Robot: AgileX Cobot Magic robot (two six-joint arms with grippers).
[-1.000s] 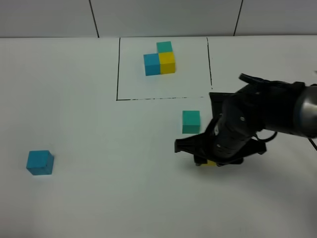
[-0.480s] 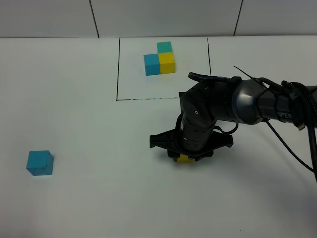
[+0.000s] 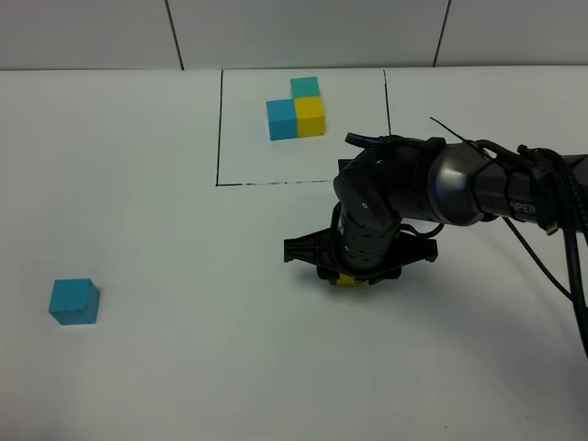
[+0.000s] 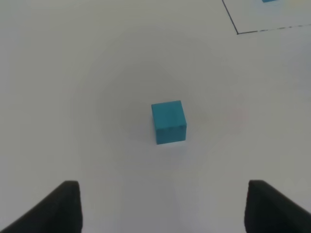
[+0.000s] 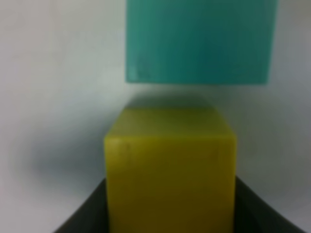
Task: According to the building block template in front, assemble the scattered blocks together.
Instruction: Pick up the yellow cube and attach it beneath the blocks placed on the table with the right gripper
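The building block template, a blue, yellow and teal-green cluster, sits inside the black drawn rectangle at the back. My right gripper is shut on the yellow block, low over the table just in front of the rectangle. In the right wrist view the yellow block sits between the fingers, with the teal-green block close beyond it across a narrow shadowed gap. The arm hides the teal-green block in the exterior high view. The sky-blue block lies far left. My left gripper hangs open short of the sky-blue block.
The right arm and its cables stretch in from the right edge. A corner of the black drawn rectangle shows in the left wrist view. The table is a plain white surface.
The right arm has carried the yellow block leftward and now covers the teal-green block in the exterior high view. The sky-blue block has not moved.
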